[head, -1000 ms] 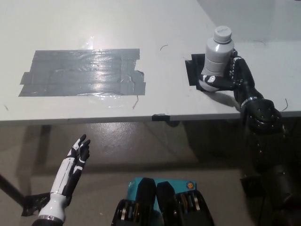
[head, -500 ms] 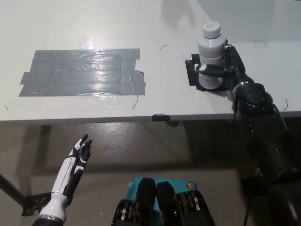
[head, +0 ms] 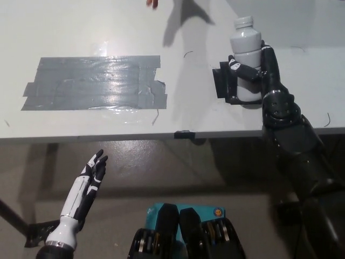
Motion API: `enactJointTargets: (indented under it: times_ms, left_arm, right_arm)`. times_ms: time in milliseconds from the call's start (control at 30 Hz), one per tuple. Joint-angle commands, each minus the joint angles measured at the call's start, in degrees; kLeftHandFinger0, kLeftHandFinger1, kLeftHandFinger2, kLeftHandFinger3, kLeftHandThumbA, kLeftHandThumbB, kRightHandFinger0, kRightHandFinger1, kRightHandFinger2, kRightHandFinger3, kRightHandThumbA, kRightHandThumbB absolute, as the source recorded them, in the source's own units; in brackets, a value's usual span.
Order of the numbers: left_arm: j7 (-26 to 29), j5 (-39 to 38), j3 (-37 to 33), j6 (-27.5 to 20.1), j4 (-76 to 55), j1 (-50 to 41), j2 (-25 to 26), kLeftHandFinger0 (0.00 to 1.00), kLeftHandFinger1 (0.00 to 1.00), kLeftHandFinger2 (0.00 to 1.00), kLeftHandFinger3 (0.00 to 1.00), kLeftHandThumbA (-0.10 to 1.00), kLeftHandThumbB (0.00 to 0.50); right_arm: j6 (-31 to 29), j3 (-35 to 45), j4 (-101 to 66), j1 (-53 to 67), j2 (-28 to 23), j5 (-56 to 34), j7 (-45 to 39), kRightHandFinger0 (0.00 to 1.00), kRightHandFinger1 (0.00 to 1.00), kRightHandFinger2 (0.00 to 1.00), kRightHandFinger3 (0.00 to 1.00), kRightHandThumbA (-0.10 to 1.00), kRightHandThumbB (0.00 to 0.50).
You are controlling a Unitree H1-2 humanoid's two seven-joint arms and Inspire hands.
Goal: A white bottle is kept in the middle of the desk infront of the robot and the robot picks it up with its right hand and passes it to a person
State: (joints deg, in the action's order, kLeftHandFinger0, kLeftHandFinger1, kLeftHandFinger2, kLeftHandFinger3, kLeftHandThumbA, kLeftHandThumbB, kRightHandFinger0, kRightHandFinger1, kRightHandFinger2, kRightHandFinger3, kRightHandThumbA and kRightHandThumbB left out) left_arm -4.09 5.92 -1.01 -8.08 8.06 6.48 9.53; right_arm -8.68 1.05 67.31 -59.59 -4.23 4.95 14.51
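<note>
Worktop [head: 81,32], pale, broad grey tape patch [head: 94,82] at its left, black tape square [head: 222,82] at right. Risk: white bottle [head: 246,56] is tall and smooth, so it may slip or tip during the reach toward the person if the grasp sits low. Person's fingertip [head: 152,2] just shows at top edge, well apart. Black right robot hand [head: 257,67] clamped around the bottle's body above the black square; bottle appears lifted, hard to confirm. White left robot hand [head: 89,181] rests below the worktop edge, fingers apart.

Bright overhead glare on grey tape [head: 94,82]; dim floor below
</note>
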Motion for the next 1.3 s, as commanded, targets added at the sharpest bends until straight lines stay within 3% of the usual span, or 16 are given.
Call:
enactJointTargets:
  times_ms: [0, 200, 400, 433, 500, 800, 867, 900, 933, 1000, 1033, 1067, 1100, 1133, 1167, 1267]
  left_arm:
    - [-0.6, 0.0, -0.1, -0.6, -1.4, 1.2, 1.2, 0.99, 1.0, 1.0, 1.0, 0.93, 0.168]
    - [-0.5, 0.3, -0.1, -0.8, -1.4, 1.2, 1.2, 0.99, 1.0, 1.0, 1.0, 0.94, 0.16]
    - [-0.6, 0.1, -0.1, -0.7, -1.2, 1.9, 1.1, 0.99, 1.0, 1.0, 1.0, 0.93, 0.158]
    - [-0.6, 0.1, -0.1, -0.9, -1.0, 2.1, 1.1, 0.99, 1.0, 1.0, 1.0, 0.92, 0.161]
    - [-0.7, 0.3, -0.2, -0.7, -0.8, 2.3, 1.2, 0.99, 1.0, 1.0, 1.0, 0.92, 0.163]
    - [-0.7, 0.7, -0.4, -0.5, -1.2, 2.5, 1.4, 0.97, 1.0, 1.0, 1.0, 0.95, 0.205]
    - [-0.6, 1.0, -0.4, -0.2, -1.4, 2.5, 1.4, 0.96, 1.0, 1.0, 1.0, 0.96, 0.207]
    - [-0.7, 1.1, -0.5, -0.2, -1.4, 2.6, 1.5, 0.96, 1.0, 1.0, 1.0, 0.96, 0.21]
    - [-0.7, 1.0, -0.5, -0.3, -1.4, 2.7, 1.5, 0.96, 1.0, 1.0, 1.0, 0.96, 0.209]
    - [-0.8, 0.9, -0.4, -0.1, -1.4, 2.8, 1.5, 0.96, 1.0, 1.0, 1.0, 0.96, 0.203]
    - [-0.8, 0.7, -0.4, -0.2, -1.5, 2.9, 1.4, 0.96, 1.0, 1.0, 1.0, 0.95, 0.201]
    - [-0.8, 0.7, -0.4, -0.2, -1.4, 2.9, 1.3, 0.96, 1.0, 1.0, 1.0, 0.95, 0.202]
    - [-0.7, 0.7, -0.4, -0.2, -1.4, 2.8, 1.4, 0.96, 1.0, 1.0, 1.0, 0.95, 0.202]
    - [-0.7, 0.9, -0.4, -0.2, -1.5, 2.8, 1.4, 0.96, 1.0, 1.0, 1.0, 0.96, 0.203]
    - [-0.8, 1.2, -0.5, 0.0, -1.6, 2.8, 1.5, 0.97, 1.0, 1.0, 1.0, 0.96, 0.189]
    - [-1.0, 1.5, -0.8, -0.1, -1.6, 3.0, 1.8, 0.98, 1.0, 1.0, 1.0, 0.95, 0.159]
  right_arm:
    - [-4.7, -0.3, -0.4, -2.3, -1.0, 0.8, 3.0, 0.08, 0.54, 0.85, 0.89, -0.1, 0.171]
    - [-4.7, -1.2, -3.8, -1.5, -1.4, 1.8, 2.0, 0.09, 0.54, 0.88, 0.93, -0.1, 0.154]
    - [1.6, -4.7, -22.3, 2.5, -0.5, 3.0, -4.4, 0.08, 0.54, 0.91, 0.93, -0.1, 0.141]
    - [3.1, -5.8, -26.2, 3.4, -0.3, 3.4, -5.4, 0.01, 0.45, 0.83, 0.87, -0.1, 0.177]
    - [6.5, -7.9, -34.7, 5.2, 0.4, 4.0, -7.6, 0.02, 0.5, 0.91, 0.92, -0.1, 0.155]
    - [8.0, -12.4, -44.5, 7.0, 3.8, 3.8, -9.8, 0.03, 0.52, 0.89, 0.92, -0.1, 0.141]
    - [8.9, -12.9, -44.0, 6.7, 4.3, 3.8, -9.9, 0.15, 0.58, 0.9, 0.93, -0.1, 0.155]
    - [9.6, -13.2, -43.4, 6.2, 4.7, 4.1, -9.9, 0.25, 0.58, 0.84, 0.92, -0.1, 0.156]
    - [10.0, -13.3, -43.2, 6.0, 4.8, 4.2, -10.0, 0.23, 0.51, 0.76, 0.92, -0.1, 0.157]
    - [11.0, -13.3, -40.7, 4.9, 5.7, 4.3, -9.8, 0.35, 0.49, 0.6, 0.87, -0.1, 0.173]
    - [10.8, -13.5, -37.9, 3.7, 6.2, 5.0, -9.3, 0.13, 0.38, 0.63, 0.87, -0.1, 0.177]
    - [10.5, -13.7, -36.2, 3.1, 6.4, 5.4, -9.1, 0.07, 0.37, 0.71, 0.88, -0.1, 0.177]
    - [10.4, -13.7, -36.0, 3.0, 6.4, 5.5, -9.1, 0.07, 0.37, 0.71, 0.88, -0.1, 0.177]
    - [10.6, -13.6, -34.5, 2.4, 6.8, 5.4, -9.1, 0.03, 0.42, 0.88, 0.97, -0.1, 0.177]
    - [10.0, -13.4, -31.9, 1.2, 7.3, 5.2, -8.9, 0.01, 0.39, 0.93, 0.95, -0.1, 0.165]
    - [6.8, -14.0, -22.6, -3.0, 8.2, 6.3, -7.3, 0.0, 0.45, 0.83, 0.87, -0.1, 0.164]
